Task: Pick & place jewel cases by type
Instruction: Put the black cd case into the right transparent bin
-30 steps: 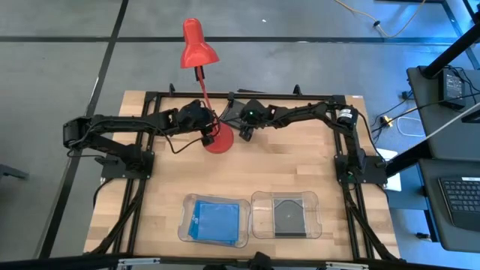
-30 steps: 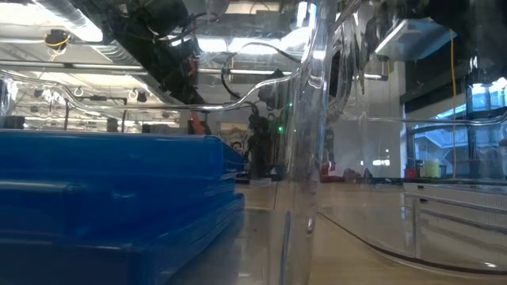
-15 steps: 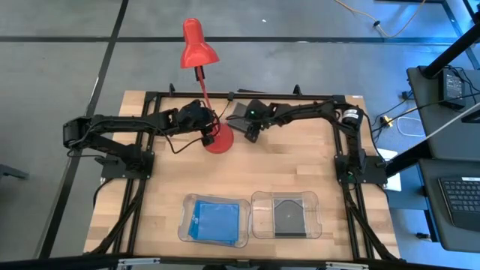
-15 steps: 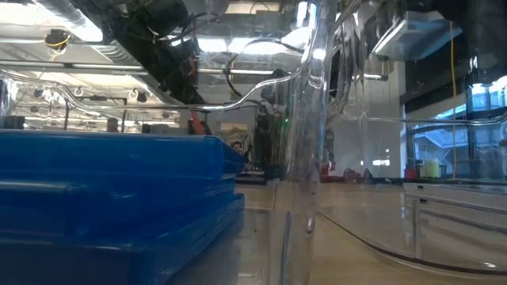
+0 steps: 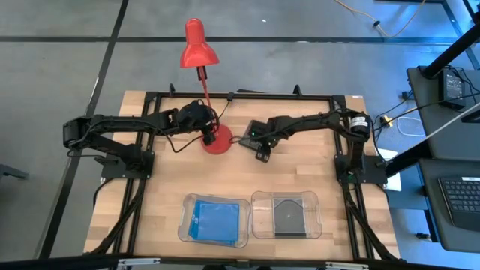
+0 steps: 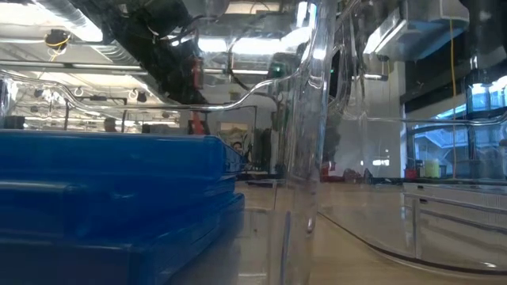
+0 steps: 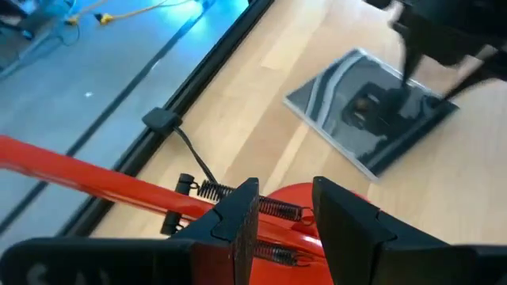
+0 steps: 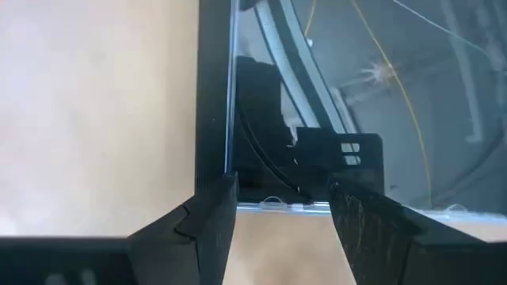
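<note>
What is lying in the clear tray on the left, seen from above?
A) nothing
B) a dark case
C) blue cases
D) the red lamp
C: the high view shows blue jewel cases lying in the left clear tray, while the right clear tray holds a dark jewel case.

arms: 2 | clear trays: 2, left tray [image 5: 184, 225], right tray [image 5: 259, 222] | blue jewel cases: one stack [image 5: 215, 220], count unclear | dark jewel cases: 2, one in right tray [image 5: 289, 216], one at right gripper [image 7: 372, 115] | red desk lamp [image 5: 199, 46]: 1
</note>
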### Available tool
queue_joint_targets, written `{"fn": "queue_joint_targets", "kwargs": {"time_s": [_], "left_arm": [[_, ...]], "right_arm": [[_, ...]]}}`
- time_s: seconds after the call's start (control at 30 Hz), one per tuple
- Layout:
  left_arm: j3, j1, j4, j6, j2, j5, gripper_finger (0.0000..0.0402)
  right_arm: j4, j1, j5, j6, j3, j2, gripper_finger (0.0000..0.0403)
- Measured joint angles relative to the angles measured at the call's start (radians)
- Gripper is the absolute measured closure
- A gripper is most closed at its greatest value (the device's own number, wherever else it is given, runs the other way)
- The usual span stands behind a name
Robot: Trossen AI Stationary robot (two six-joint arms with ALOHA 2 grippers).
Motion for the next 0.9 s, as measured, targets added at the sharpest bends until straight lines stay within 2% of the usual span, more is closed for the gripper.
{"fn": "queue_joint_targets", "kwargs": {"time_s": [0.13,0.3,0.4,0.6,0.9], "left_arm": [[0.000,0.000,0.000,-0.027,0.001,0.062,0.0284],[0.000,-0.019,0.000,0.043,0.003,0.286,0.0284],[0.000,-0.054,0.005,0.074,0.003,0.350,0.0284],[0.001,-0.156,0.017,0.153,0.039,0.275,0.0284],[0.047,-0.255,0.016,0.236,0.248,0.071,0.0294]], "right_arm": [[-0.032,0.082,0.004,0.045,-0.009,-0.004,0.0201],[-0.040,0.179,0.007,0.057,-0.010,-0.004,0.0201],[-0.040,0.210,0.016,0.077,-0.011,-0.004,0.0201],[-0.039,0.235,0.056,0.098,-0.011,-0.004,0.0201],[-0.034,0.236,0.052,0.099,-0.012,-0.004,0.0201]]}}
